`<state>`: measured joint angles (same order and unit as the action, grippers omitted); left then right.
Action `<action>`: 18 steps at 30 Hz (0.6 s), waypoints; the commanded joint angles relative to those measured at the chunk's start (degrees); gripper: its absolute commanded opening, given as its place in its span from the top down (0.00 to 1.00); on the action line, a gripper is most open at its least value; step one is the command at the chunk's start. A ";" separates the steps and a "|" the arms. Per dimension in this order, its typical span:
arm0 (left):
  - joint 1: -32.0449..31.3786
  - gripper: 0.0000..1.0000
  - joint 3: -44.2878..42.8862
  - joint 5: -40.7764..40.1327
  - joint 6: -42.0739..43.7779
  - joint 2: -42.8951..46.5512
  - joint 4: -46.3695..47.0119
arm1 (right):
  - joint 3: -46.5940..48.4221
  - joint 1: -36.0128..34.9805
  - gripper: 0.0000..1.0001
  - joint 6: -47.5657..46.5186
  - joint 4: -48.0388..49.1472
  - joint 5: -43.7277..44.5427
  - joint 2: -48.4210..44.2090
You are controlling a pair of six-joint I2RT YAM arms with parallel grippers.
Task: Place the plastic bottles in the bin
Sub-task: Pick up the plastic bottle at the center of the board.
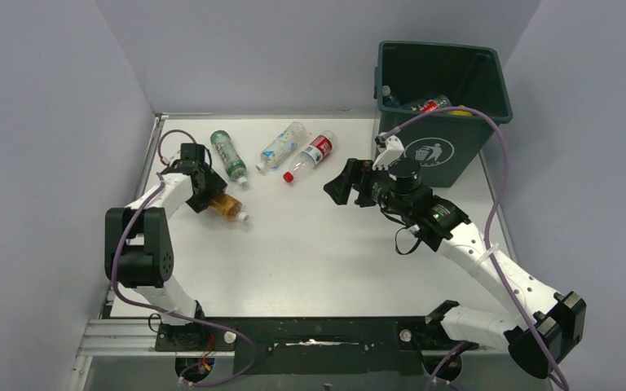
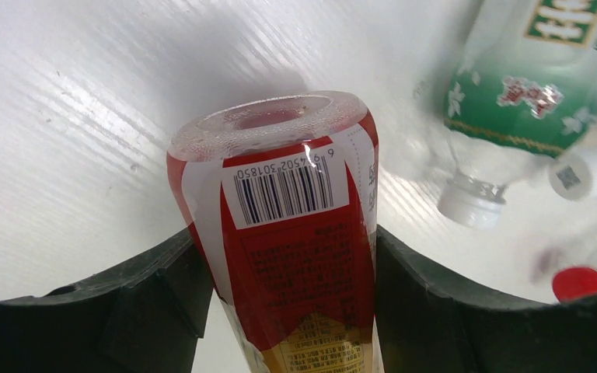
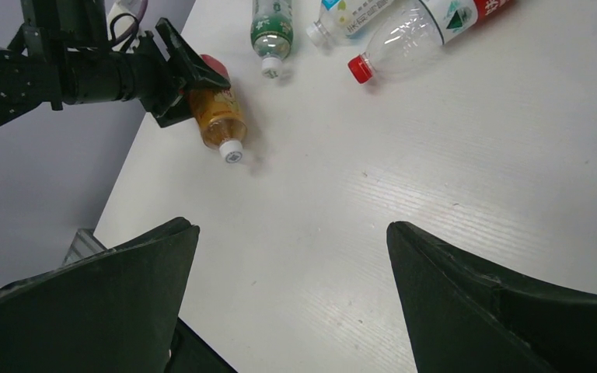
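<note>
My left gripper is shut on an amber bottle with a red label at the far left of the table. In the left wrist view the fingers press both sides of this bottle, its base pointing away. It lies about level with the table, white cap toward the middle. Three more bottles lie behind it: a green-labelled one, a blue-labelled one and a red-labelled one with a red cap. My right gripper is open and empty above the table's middle. The dark green bin stands at the far right with bottles inside.
Grey walls close in the table on the left, back and right. The table's left edge runs just beside the held bottle. A purple cable loops from the right arm across the bin's front.
</note>
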<state>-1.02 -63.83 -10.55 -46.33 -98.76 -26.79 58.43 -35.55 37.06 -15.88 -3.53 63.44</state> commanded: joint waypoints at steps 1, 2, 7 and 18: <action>-0.57 0.43 0.90 3.48 1.44 8.41 1.65 | -1.41 -1.64 0.02 1.64 6.75 -1.83 1.64; -0.79 0.43 1.10 4.09 1.53 9.72 1.32 | -1.86 -1.79 0.01 2.22 7.88 -3.02 2.13; -3.22 0.43 1.03 6.02 2.43 15.61 -0.69 | -3.13 -2.54 0.02 4.18 12.51 -7.70 5.19; -12.52 0.43 -2.38 12.81 3.88 20.49 -0.38 | -2.99 -3.85 0.11 7.35 19.87 -15.27 11.32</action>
<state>-10.85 -62.28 -2.11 -43.97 -80.66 -28.71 55.00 -38.65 42.72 -3.60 -14.96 74.00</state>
